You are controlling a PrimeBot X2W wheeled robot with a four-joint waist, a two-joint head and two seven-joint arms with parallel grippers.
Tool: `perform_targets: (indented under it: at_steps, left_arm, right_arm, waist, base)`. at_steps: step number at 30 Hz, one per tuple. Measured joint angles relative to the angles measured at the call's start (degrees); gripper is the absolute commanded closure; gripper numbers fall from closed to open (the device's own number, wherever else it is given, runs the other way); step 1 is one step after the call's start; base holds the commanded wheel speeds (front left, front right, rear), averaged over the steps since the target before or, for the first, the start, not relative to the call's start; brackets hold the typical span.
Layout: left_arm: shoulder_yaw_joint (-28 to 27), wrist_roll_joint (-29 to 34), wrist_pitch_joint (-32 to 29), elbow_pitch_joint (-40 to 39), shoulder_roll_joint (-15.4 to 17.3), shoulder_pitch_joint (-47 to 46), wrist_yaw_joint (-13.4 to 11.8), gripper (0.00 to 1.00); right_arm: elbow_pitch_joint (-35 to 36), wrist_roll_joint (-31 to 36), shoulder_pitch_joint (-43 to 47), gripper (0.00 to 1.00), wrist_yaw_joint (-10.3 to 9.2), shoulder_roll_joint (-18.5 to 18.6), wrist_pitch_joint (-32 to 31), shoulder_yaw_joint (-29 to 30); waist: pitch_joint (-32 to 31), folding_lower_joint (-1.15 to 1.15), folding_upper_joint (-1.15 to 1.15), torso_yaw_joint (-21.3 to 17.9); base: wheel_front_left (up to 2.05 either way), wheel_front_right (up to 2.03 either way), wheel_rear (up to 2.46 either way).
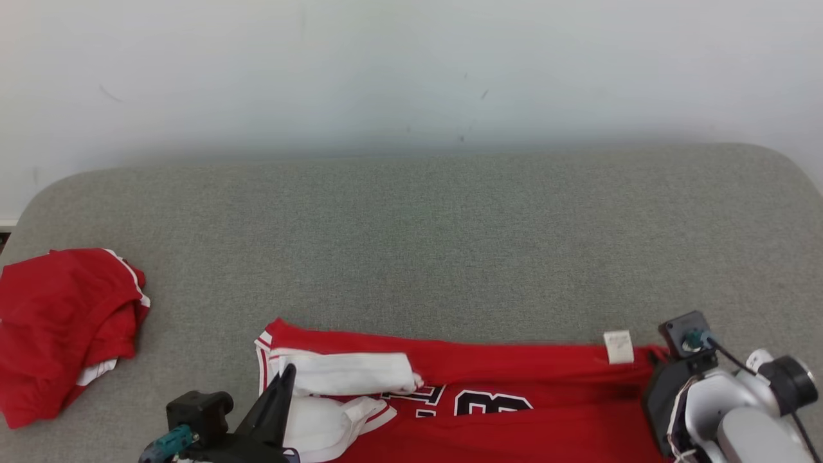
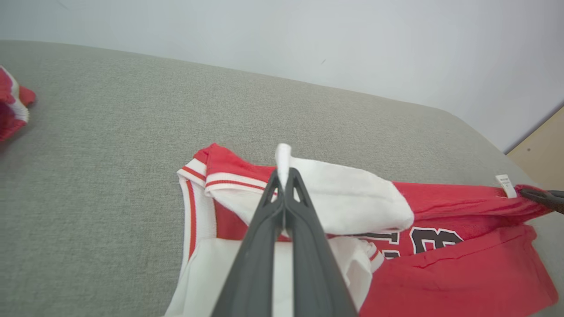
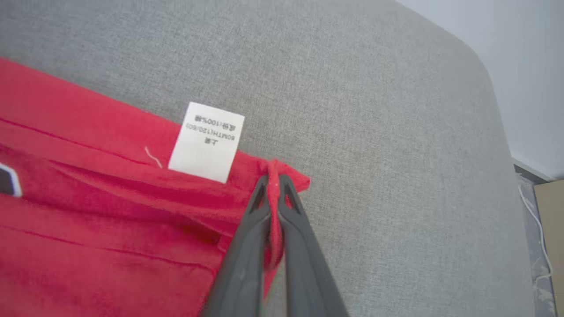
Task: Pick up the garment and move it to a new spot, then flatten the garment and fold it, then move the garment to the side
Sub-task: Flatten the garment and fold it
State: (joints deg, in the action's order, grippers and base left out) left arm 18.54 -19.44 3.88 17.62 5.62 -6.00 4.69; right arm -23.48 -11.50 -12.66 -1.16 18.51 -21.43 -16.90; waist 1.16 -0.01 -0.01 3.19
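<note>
The garment [image 1: 514, 379] is a red jersey with white sleeves and black-and-white lettering. It lies along the near edge of the grey padded surface [image 1: 411, 257]. My left gripper [image 2: 284, 174] is shut on a white sleeve [image 2: 348, 198] at the garment's left end, with a strip of white cloth poking up between the tips. In the head view that left gripper [image 1: 286, 374] rises at the lower left. My right gripper [image 3: 275, 178] is shut on the red corner of the hem at the right end, just beside a white care label [image 3: 207, 141].
A second red garment [image 1: 64, 328] lies crumpled at the surface's left edge. A pale wall runs behind the grey surface. Past the surface's right edge are floor, a thin cable [image 3: 535, 220] and a tan board [image 2: 539, 152].
</note>
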Motion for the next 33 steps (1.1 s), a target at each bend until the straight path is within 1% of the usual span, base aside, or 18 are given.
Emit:
perform_targets:
  at_steps: [5,11,12,23,24,25,26,27,28,29,30,31,33]
  left_arm:
    - [-0.7,-0.4,-1.4,-2.3,0.4,1.2,-0.6,1.0]
    - [0.1,-0.4,-3.4,-4.7,0.4,2.7,-0.8,1.0]
    - [0.0,-0.4,-3.5,-5.2,0.5,3.3,-1.2,1.0]
    - [-0.1,-2.3,-7.2,-7.7,0.7,7.9,-2.6,1.0]
    - [0.6,-2.2,-7.7,-7.7,0.6,8.1,-2.7,0.94]
    - [0.6,-2.2,-8.3,-7.7,0.7,8.1,-2.7,0.94]
    - [0.6,-2.1,-8.5,-7.6,0.9,8.1,-2.9,0.64]
    - [0.3,-1.9,-8.5,-7.6,1.1,8.1,-3.4,0.5]
    - [0.1,-1.8,-8.7,-7.5,1.5,8.2,-3.7,0.0]
    - [-0.1,-1.7,-9.2,-7.4,2.0,8.2,-3.8,0.0]
    - [-0.4,-1.7,-9.4,-7.4,2.1,8.4,-4.3,0.0]
    - [-0.6,-1.7,-9.7,-7.4,2.1,8.8,-4.5,0.0]
    - [-0.9,-1.7,-10.0,-7.3,2.3,10.0,-5.0,0.0]
  right_arm:
    - [0.1,1.7,-3.2,1.0,-1.4,0.9,1.7,0.7]
    - [-1.0,1.7,-1.6,1.0,-1.42,0.9,2.1,0.3]
    - [-1.2,1.7,-1.4,1.0,-1.42,0.8,2.1,0.1]
    - [-1.8,1.6,0.3,1.0,-1.35,0.8,2.8,-0.2]
    - [-1.7,1.5,1.8,1.0,-1.32,0.9,2.9,-0.2]
    - [-1.7,1.5,2.6,1.0,-1.27,0.9,2.9,-0.3]
    - [-1.6,1.5,3.2,1.0,-1.27,0.8,2.9,-0.4]
    - [-1.2,1.5,3.7,0.96,-1.25,0.9,2.9,-0.6]
    - [-0.8,1.5,4.1,0.75,-1.12,0.8,3.3,-0.6]
    - [-0.8,1.5,4.2,0.6,-1.08,0.9,3.3,-0.6]
    - [-0.6,1.3,4.4,0.16,-1.1,0.9,3.4,-0.3]
    - [-0.5,0.9,4.7,0.0,-1.11,0.9,3.4,-0.1]
    - [-0.5,0.9,5.1,0.0,-1.11,0.9,3.9,-0.1]
  waist:
    - [0.1,0.0,0.0,0.2]
    - [0.5,0.0,0.0,0.8]
    - [0.5,0.01,0.0,0.9]
    - [0.6,0.01,0.0,0.9]
    - [0.5,0.01,0.01,1.2]
    - [0.4,0.01,0.01,1.3]
    - [0.3,0.01,0.01,1.4]
    - [0.2,0.01,0.01,1.4]
    - [0.1,0.01,0.01,1.5]
    - [0.0,0.01,0.01,1.5]
    - [-0.2,0.01,0.01,1.5]
    - [-0.2,0.01,0.0,1.5]
    - [-0.4,0.01,0.01,1.3]
  base:
    - [0.0,0.0,0.0]
    - [0.0,0.0,0.0]
    - [0.0,0.0,0.0]
    - [0.0,0.0,0.0]
    - [0.0,0.0,0.0]
    - [0.0,0.0,0.0]
    - [0.0,0.0,0.0]
    - [0.0,0.0,0.0]
    - [0.0,0.0,0.0]
    - [0.0,0.0,0.0]
    - [0.0,0.0,0.0]
    - [0.0,0.0,0.0]
    - [0.0,0.0,0.0]
